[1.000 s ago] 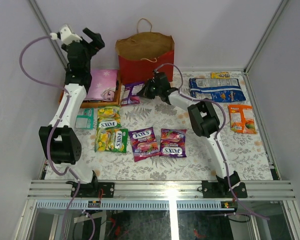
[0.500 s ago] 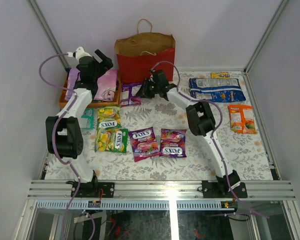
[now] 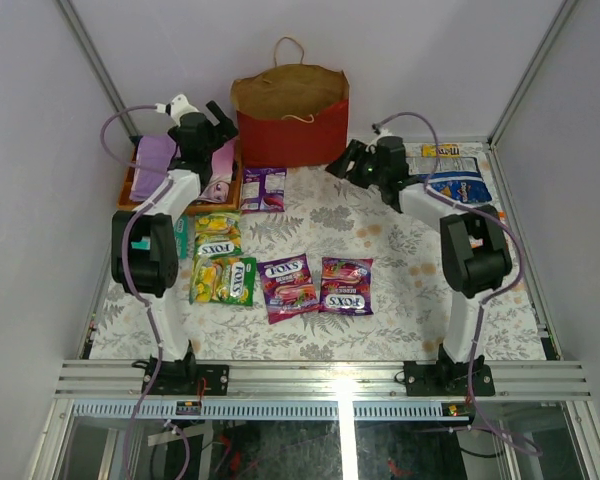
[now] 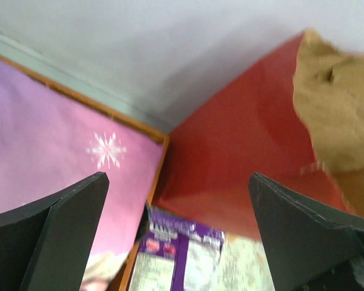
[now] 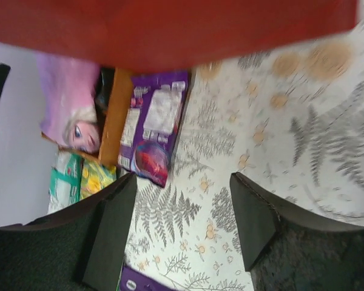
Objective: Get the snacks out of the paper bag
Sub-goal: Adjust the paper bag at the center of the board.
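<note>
The red paper bag (image 3: 290,120) stands upright at the back, its brown inside showing. A purple snack packet (image 3: 263,188) lies flat on the table in front of it, also in the right wrist view (image 5: 151,127) and the left wrist view (image 4: 176,254). My right gripper (image 3: 345,160) hovers to the right of that packet, open and empty, as the right wrist view (image 5: 182,221) shows. My left gripper (image 3: 218,118) is wide open above the tray, beside the bag's left wall (image 4: 242,151). Several Fox's packets (image 3: 288,285) lie mid-table.
An orange tray (image 3: 130,190) with a pink patterned item (image 4: 48,139) sits at the back left, against the bag. A blue-white bag (image 3: 460,185) and a small yellow bar (image 3: 440,150) lie at the back right, partly behind my right arm. White walls close in on both sides.
My right gripper opened, left the purple packet on the table beside the tray and drew back to the right. My left arm swung down over the tray toward the bag.
</note>
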You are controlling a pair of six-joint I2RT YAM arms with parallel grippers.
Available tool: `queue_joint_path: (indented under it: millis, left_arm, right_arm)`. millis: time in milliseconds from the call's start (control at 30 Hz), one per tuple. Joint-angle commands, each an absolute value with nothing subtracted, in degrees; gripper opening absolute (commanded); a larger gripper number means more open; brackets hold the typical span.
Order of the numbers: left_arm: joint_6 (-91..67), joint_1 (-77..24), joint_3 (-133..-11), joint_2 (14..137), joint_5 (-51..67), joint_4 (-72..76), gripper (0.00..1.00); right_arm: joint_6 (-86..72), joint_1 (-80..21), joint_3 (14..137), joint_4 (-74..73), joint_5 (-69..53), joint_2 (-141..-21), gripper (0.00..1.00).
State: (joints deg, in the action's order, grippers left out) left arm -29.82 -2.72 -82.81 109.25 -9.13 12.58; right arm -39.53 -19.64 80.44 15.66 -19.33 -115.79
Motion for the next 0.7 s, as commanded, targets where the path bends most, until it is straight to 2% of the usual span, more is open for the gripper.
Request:
queue_joint_path:
  millis: [0,133,333,500,667]
  left_arm:
    - [-27.55,-2.35,-93.38,114.73,-21.85,8.77,1.00]
    - [-28.27,-1.57,-105.20,121.39,-30.19,1.75,0.99]
    - [-26.66,-1.25,-123.44,133.35,-33.04,-3.48,0.99]
    - [-25.68,-1.26,-136.49,142.80,-29.73,-3.87,0.99]
    - [-29.54,-1.62,-138.96,145.63,-23.09,-1.21,0.99]
  right_arm:
    - [-40.63,-15.52,77.52,23.72,-12.41,-110.32,0.69]
    - [-42.68,-11.18,84.81,19.14,-9.36,-114.10,0.68]
    - [-38.78,-10.74,111.53,5.91,-8.26,-129.67,0.67]
    - [-37.08,-10.75,122.60,3.71,-6.80,-137.20,0.68]
    - [-36.86,-11.64,130.54,1.97,-7.97,-142.96,0.68]
